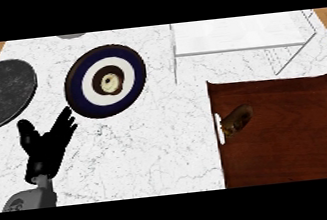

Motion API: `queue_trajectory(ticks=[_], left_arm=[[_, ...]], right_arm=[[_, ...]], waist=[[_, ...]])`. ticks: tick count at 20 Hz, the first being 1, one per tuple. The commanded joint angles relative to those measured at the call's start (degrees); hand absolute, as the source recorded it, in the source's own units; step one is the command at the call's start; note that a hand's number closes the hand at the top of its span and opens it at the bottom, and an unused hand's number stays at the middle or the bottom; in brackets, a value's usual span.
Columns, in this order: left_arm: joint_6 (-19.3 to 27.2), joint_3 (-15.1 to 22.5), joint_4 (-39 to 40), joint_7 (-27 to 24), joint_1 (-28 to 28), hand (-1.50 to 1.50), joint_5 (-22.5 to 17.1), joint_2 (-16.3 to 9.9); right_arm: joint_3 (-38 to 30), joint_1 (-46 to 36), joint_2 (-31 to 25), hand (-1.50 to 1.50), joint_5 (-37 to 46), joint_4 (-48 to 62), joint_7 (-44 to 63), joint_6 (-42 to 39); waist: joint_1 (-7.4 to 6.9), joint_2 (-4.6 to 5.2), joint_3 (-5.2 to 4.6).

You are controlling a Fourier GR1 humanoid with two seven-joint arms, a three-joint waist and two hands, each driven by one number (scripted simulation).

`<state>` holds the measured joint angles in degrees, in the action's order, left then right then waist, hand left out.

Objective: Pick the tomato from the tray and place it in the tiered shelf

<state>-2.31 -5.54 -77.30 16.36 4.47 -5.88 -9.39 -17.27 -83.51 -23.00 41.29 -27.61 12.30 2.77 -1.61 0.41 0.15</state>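
A dark brown wooden tray [295, 138] with white handle slots lies at the right. Near its left edge sits a small brownish-olive rounded object [236, 118], the only item on the tray; it does not look red. The white tiered shelf [240, 34] stands at the back right, just beyond the tray. My left hand [42, 145] shows at the lower left, fingers straight and spread upward, holding nothing and far from the tray. My right hand is out of sight.
A round plate [106, 81] with navy and white rings and a cream item at its centre lies left of the middle. A dark frying pan [1, 94] sits at the far left, its handle towards the near edge. The counter is white marble.
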Motion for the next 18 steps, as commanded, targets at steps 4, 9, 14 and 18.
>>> queue_trajectory(ticks=[4,9,14,18], left_arm=[[-0.87,0.04,-1.63,1.88,-2.15,0.00,-0.33,-0.75],[1.14,-0.13,-0.58,2.48,0.23,0.00,0.25,0.39],[-0.08,-0.01,0.32,0.18,-1.57,0.00,0.58,0.14],[0.94,-0.75,0.91,0.47,0.19,0.00,0.42,0.43]], right_arm=[[-7.73,0.82,1.97,-1.50,-8.11,-1.12,-1.05,4.95],[-13.31,-2.94,-0.55,-1.50,-14.33,-1.64,1.25,3.78],[-15.40,-1.83,-3.98,-1.50,-14.91,-1.18,-0.52,10.78],[-14.89,-0.04,-8.92,-1.50,-13.03,-1.11,0.83,13.21]], waist=[[0.15,-0.16,-0.11],[0.64,-0.24,-0.14],[0.18,0.05,-0.16],[0.93,0.05,-0.18]])
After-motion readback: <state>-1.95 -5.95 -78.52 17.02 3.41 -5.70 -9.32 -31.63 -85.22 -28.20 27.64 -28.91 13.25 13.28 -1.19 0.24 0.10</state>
